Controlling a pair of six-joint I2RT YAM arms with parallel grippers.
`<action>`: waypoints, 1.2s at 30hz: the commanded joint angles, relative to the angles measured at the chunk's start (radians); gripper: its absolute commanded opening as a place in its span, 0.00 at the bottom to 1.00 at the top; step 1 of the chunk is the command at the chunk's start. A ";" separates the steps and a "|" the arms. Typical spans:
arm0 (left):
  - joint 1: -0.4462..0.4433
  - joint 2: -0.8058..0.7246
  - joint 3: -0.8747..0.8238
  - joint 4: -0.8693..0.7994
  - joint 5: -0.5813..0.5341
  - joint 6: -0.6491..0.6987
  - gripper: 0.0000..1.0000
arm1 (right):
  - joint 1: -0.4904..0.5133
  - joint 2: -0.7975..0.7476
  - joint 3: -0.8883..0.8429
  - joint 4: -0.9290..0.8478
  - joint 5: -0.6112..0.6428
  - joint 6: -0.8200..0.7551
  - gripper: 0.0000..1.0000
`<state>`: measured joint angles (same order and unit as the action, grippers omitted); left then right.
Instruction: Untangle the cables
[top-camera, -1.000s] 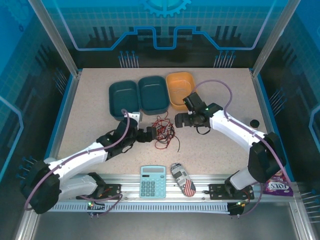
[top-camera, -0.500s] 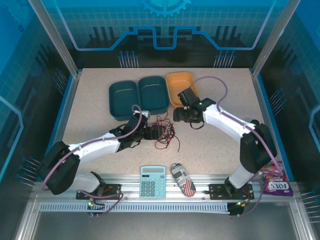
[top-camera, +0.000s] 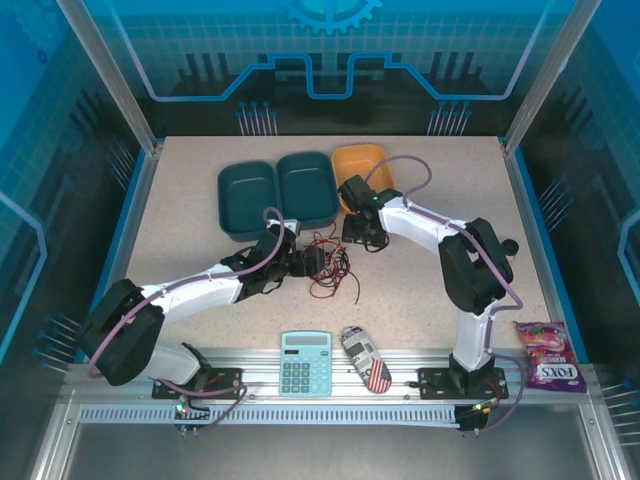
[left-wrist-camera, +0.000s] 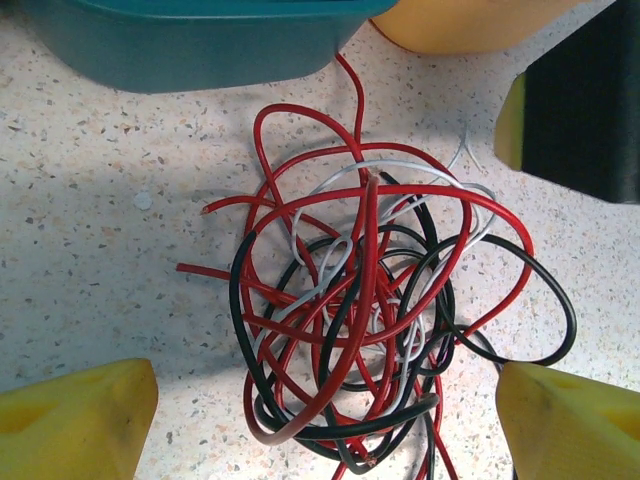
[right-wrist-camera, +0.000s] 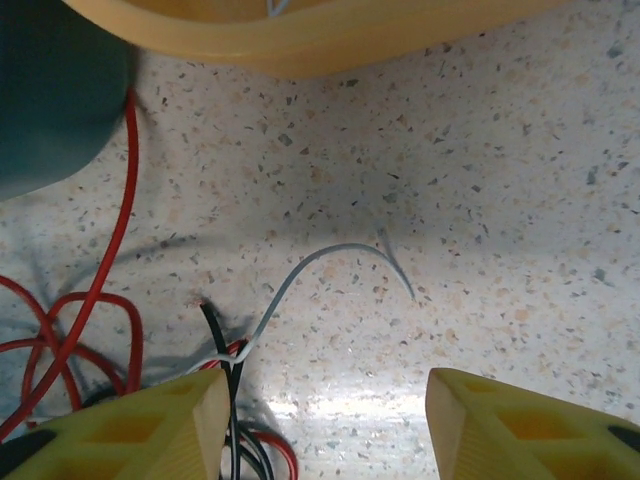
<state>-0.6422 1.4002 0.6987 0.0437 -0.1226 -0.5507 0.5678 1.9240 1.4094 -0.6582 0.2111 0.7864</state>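
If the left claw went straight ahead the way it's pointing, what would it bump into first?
Probably the cables: the tangle lies just ahead of the left gripper, between its open jaws. The teal bin sits beyond, though depth is unclear.

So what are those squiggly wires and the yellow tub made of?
The cables look like thin wire in a smooth, slightly shiny plastic coating, red, black and pale; they bend into loose loops. The yellow tub seems moulded plastic: even colour, rounded rim, soft sheen.

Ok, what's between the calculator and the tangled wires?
Nothing. In the top view, just bare table lies between the calculator and the cables.
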 joint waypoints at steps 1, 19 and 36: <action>0.009 0.011 -0.013 0.030 0.020 -0.020 0.88 | 0.010 0.035 0.042 0.021 0.030 0.060 0.52; 0.010 0.040 -0.018 0.035 0.044 -0.032 0.89 | 0.021 0.144 0.059 0.117 -0.036 0.104 0.27; 0.018 0.043 -0.047 0.049 0.038 -0.044 0.78 | 0.039 -0.177 -0.158 0.187 0.024 0.063 0.00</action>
<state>-0.6334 1.4296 0.6643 0.0681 -0.0959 -0.5842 0.5880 1.8137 1.2732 -0.4900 0.2016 0.8707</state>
